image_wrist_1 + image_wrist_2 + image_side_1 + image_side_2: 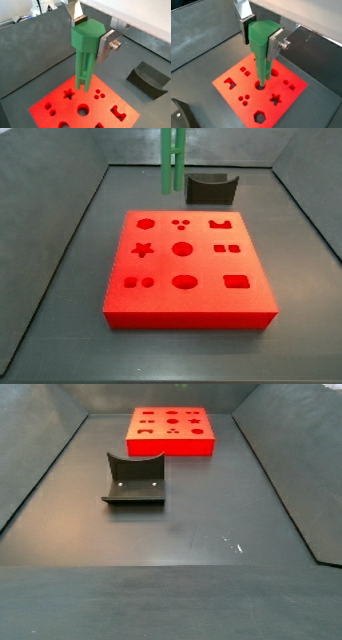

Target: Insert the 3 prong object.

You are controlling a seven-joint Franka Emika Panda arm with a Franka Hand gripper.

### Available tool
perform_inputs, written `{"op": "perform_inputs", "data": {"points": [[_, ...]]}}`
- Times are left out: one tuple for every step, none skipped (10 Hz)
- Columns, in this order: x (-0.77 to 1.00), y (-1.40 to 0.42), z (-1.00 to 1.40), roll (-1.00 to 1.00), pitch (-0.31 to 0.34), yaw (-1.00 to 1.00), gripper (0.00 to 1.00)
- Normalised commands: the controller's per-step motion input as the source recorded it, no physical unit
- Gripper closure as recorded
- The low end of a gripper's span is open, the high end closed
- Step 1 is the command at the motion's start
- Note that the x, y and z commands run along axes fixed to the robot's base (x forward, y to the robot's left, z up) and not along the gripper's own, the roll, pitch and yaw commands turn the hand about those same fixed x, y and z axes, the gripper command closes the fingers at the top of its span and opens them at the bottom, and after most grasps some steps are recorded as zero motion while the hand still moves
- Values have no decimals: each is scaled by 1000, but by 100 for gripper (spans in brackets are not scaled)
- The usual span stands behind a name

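My gripper [90,37] is shut on the head of the 3 prong object [83,65], a long green peg that hangs upright with its prongs down. Both wrist views show it clamped between the silver fingers [276,42]. The prong tips hang above the red block [53,107], which has several shaped holes in its top. In a side view the peg [171,163] shows above the block's [187,298] far edge, with the gripper out of frame. The peg touches nothing below it.
A dark grey U-shaped holder [210,188] stands on the floor beyond the block, right of the peg; it also shows in a side view [134,479] in front of the block [171,439]. Grey walls enclose the floor.
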Motion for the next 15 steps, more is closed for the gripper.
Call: {"op": "perform_inputs", "data": {"points": [[0,237,17,-69,0,26,100],[186,174,0,-27,19,171,100],[154,157,-49,180,50,717,100],[9,54,-63,256,131,880,100],[6,51,-71,256,133,891,100],[0,40,-137,249,127,889,100],[183,66,-149,373,196,706,100],[169,0,-157,443,97,674,100],[423,0,-320,289,0,440,100],[480,-111,-360,437,1,280,100],[226,0,-497,310,70,374,100],[274,86,-577,211,109,711,100],[346,154,-534,193,149,557,100],[271,243,-614,0,163,177,100],[0,283,-406,-174,0,31,100]]}}
